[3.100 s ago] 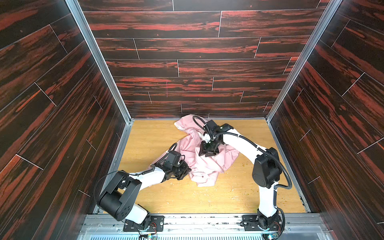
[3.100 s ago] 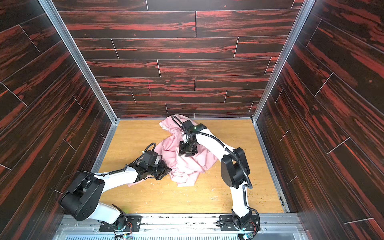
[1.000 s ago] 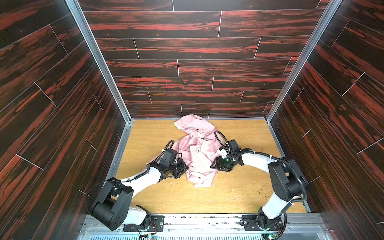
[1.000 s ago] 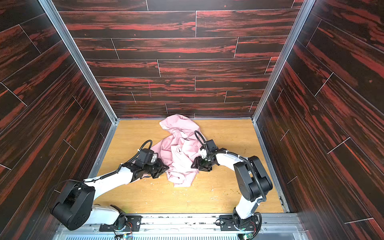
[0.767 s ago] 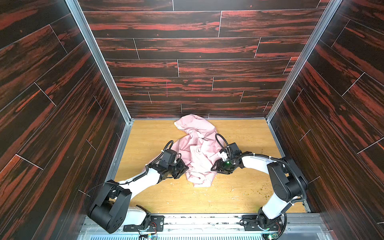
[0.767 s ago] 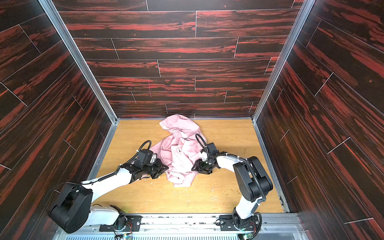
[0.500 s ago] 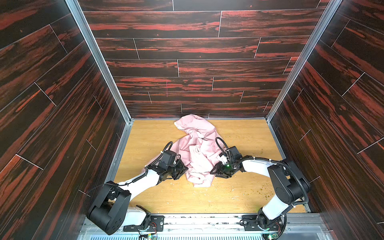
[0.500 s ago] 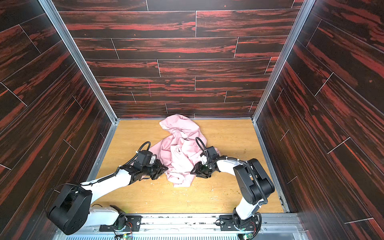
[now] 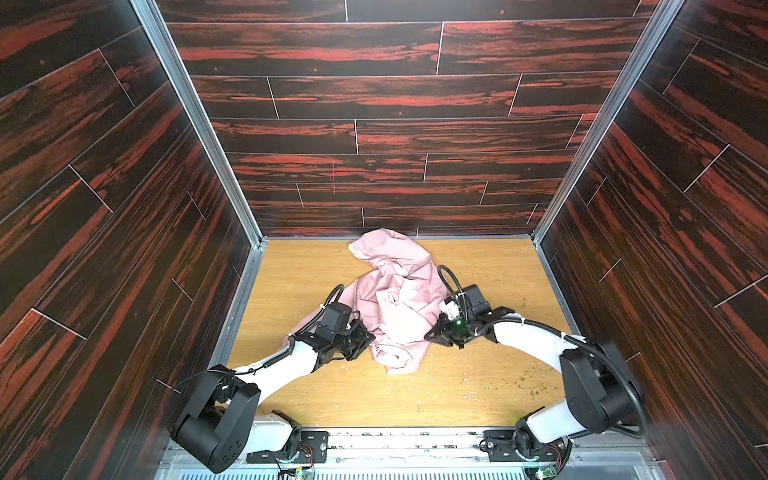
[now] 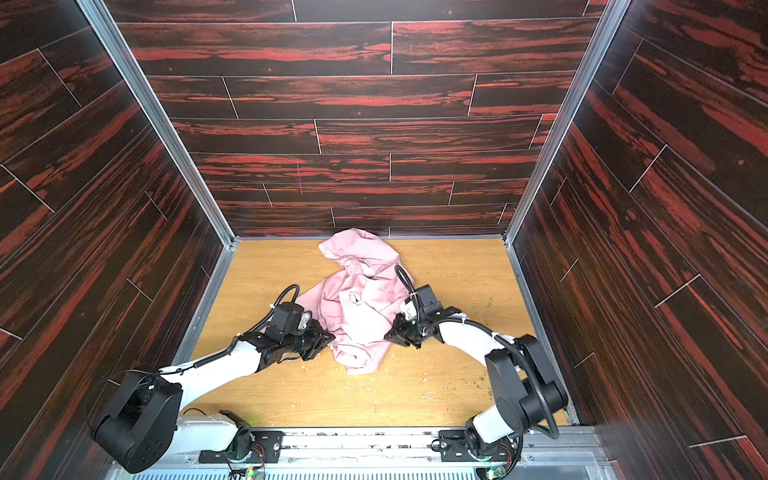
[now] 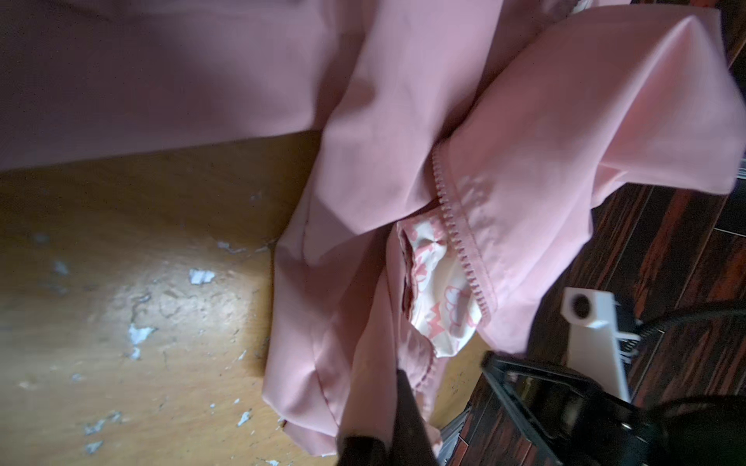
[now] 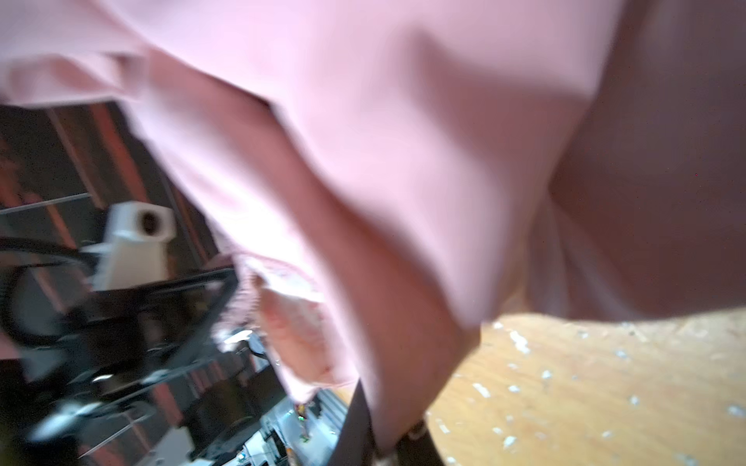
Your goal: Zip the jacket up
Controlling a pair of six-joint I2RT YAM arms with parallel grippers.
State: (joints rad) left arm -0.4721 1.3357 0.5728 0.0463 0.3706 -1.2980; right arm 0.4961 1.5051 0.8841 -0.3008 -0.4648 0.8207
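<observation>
At bench (image 9: pixel 478 386) centre, jacket (image 9: pixel 399 299) lay crumpled, zipper (image 11: pixel 460 242) unjoined; left end effector (image 9: pixel 368 338) (7 o'clock) clamped its fabric and right end effector (image 9: pixel 430 334) (5 o'clock) was closing on it.

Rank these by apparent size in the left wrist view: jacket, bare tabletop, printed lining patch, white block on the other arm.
1. jacket
2. tabletop
3. printed lining patch and white block: look about alike, and the block sits farther off, so I won't rank them.
</observation>
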